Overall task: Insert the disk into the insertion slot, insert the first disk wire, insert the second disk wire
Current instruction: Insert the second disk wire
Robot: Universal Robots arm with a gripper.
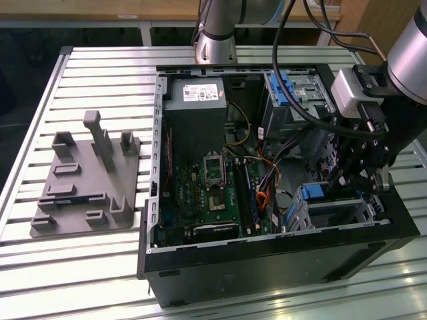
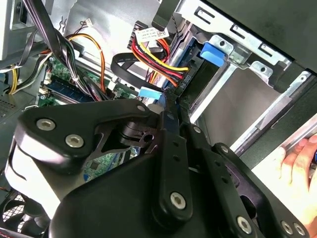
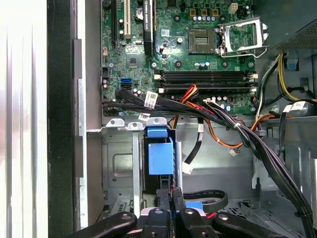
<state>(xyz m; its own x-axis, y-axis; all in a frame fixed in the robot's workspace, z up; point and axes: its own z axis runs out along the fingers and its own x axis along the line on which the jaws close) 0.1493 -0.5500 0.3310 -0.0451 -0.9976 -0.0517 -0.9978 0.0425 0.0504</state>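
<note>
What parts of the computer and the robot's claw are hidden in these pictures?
- Gripper fingertips: in the first wrist view they meet over a blue-tipped flat cable; the grip itself is hidden.
- Disk: its blue carrier shows in the first wrist view; the insertion slot hides its label.
- Plug end of the red and yellow wires: in the second wrist view, lost in shadow.
- Hand: cut off by the picture edge.

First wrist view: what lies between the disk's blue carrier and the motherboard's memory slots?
Black cables and red and orange wires cross between the disk and the memory slots, in the first wrist view.
</note>
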